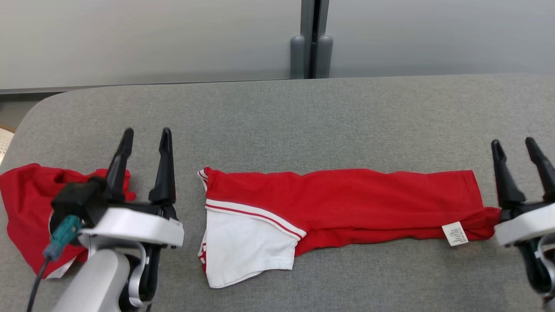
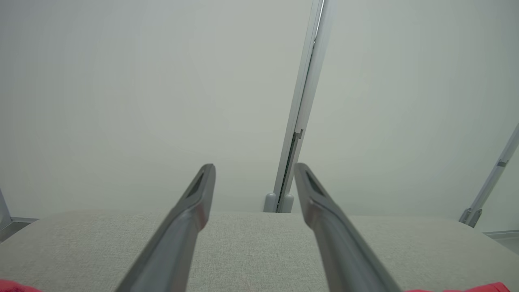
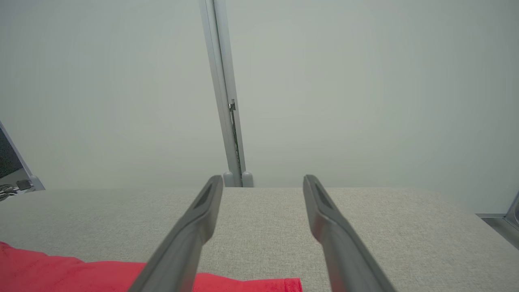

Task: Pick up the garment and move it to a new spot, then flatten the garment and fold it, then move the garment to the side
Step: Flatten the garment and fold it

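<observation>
Two sets of jaws stand spread and empty: left gripper (image 1: 147,132) and right gripper (image 1: 513,143) flank the red-and-white jersey garment (image 1: 347,199), folded lengthwise on the grey cloth table (image 1: 277,112) (cross-folds and the sideways move apparently remain).

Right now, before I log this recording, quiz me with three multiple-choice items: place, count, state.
1. Where on the folded red-and-white garment is the care label? A. right end B. left end C. middle
2. How many garments lie on the grey table? A. one B. two C. three
3. The right gripper is: A. shut on cloth B. open, empty C. shut, empty
1A, label near the right gripper; 2B, a crumpled red garment lies by the left gripper; 3B, fingers apart, nothing between.
</observation>
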Available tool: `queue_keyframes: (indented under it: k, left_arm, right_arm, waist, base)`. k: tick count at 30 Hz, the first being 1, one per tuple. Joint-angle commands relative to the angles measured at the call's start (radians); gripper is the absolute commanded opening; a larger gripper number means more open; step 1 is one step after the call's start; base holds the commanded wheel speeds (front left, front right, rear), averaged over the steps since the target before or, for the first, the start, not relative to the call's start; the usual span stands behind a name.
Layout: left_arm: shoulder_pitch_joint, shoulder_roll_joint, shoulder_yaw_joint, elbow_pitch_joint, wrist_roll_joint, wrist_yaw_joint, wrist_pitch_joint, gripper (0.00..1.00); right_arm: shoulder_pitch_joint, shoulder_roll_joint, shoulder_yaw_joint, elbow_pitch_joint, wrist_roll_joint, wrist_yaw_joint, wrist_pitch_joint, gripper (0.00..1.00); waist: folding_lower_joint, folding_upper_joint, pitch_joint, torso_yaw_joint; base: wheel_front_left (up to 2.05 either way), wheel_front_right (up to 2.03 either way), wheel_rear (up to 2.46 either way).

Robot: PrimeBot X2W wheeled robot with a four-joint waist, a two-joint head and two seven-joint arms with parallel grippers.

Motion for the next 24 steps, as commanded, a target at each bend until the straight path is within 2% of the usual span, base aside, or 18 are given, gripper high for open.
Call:
queue_keyframes:
  k: [1,6,10,15,19,24]
  left_arm:
    - [0.038,-0.03,0.042,-0.001,0.044,-0.016,0.001,1.0]
    - [0.161,-0.177,0.216,0.029,0.185,-0.114,0.0,1.0]
    - [0.205,-0.24,0.289,0.068,0.298,-0.202,0.0,1.0]
    - [0.216,-0.291,0.365,0.093,0.384,-0.27,0.0,1.0]
    - [0.193,-0.317,0.398,0.124,0.434,-0.321,0.0,1.0]
    - [0.18,-0.326,0.401,0.145,0.462,-0.345,0.0,1.0]
  right_arm:
    - [0.034,0.027,-0.034,-0.033,-0.039,-0.002,-0.005,1.0]
    - [0.149,0.146,-0.136,-0.153,-0.188,-0.002,-0.005,1.0]
    - [0.195,0.202,-0.16,-0.196,-0.249,-0.002,-0.005,1.0]
    - [0.212,0.224,-0.177,-0.207,-0.276,-0.002,-0.005,1.0]
    - [0.196,0.241,-0.224,-0.136,-0.281,-0.002,-0.006,1.0]
    - [0.145,0.283,-0.325,0.038,-0.271,-0.002,0.024,1.0]
  waist:
    - [0.0,0.0,-0.002,0.002]
    - [0.0,0.0,-0.01,0.001]
    - [0.0,0.0,-0.007,-0.001]
    - [0.0,0.0,0.003,0.001]
    - [0.0,0.0,0.022,0.009]
    - [0.0,0.0,0.048,0.021]
  base:
    - [0.0,0.0,0.0]
    - [0.0,0.0,0.0]
    - [0.0,0.0,0.0]
    - [0.0,0.0,0.0]
    - [0.0,0.0,0.0]
    - [0.0,0.0,0.0]
